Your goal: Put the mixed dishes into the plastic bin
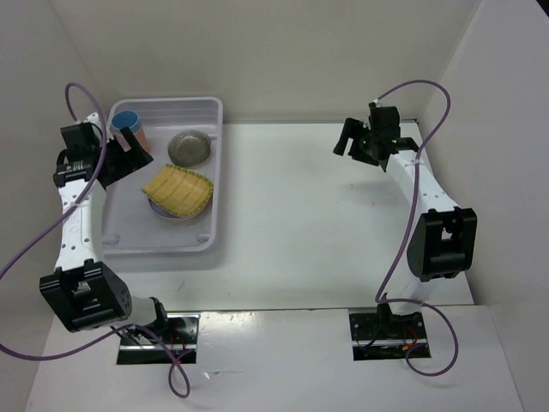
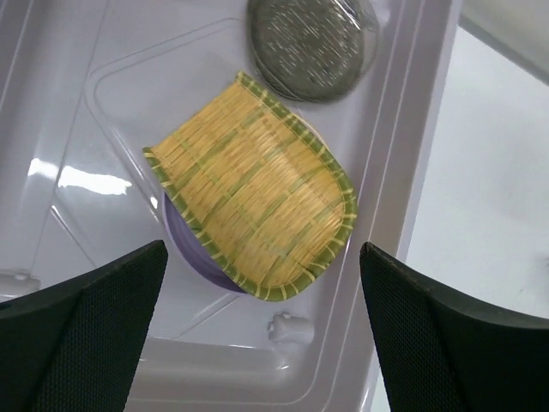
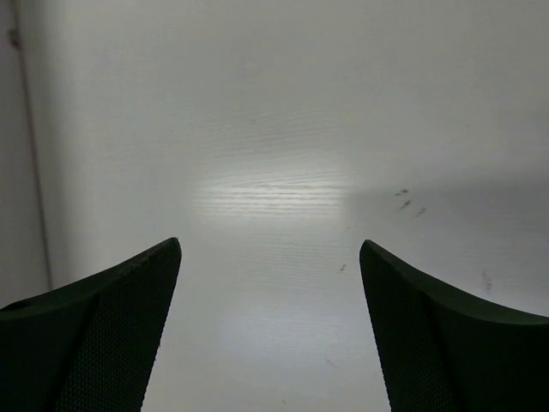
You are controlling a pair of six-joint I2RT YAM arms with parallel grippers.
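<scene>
The white table (image 1: 343,223) takes most of the space, with white walls around it. On its far left part stands the large translucent white rectangular plastic bin (image 1: 129,236) with rounded corners. The left arm reaches over the bin, and the left gripper (image 2: 262,249) hangs above the dishes with its two black fingers wide apart and nothing between them. The right gripper (image 1: 353,142) is well apart from the bin, over the bare far right part of the table. Its fingers are also apart and hold nothing.

Inside the bin, near the middle, lies the yellow ribbed rectangular tray (image 2: 253,197) with a green edge. It rests, a little tilted, on the round lilac plate (image 2: 193,253), of which only the edge shows under it. Just beyond the tray, near the far wall, lies a small round translucent grey plate (image 2: 310,43). In the far left corner stands a cup (image 1: 129,124), blue at the mouth and pink on the side. I cannot tell whether this is one cup or two nested ones.
</scene>
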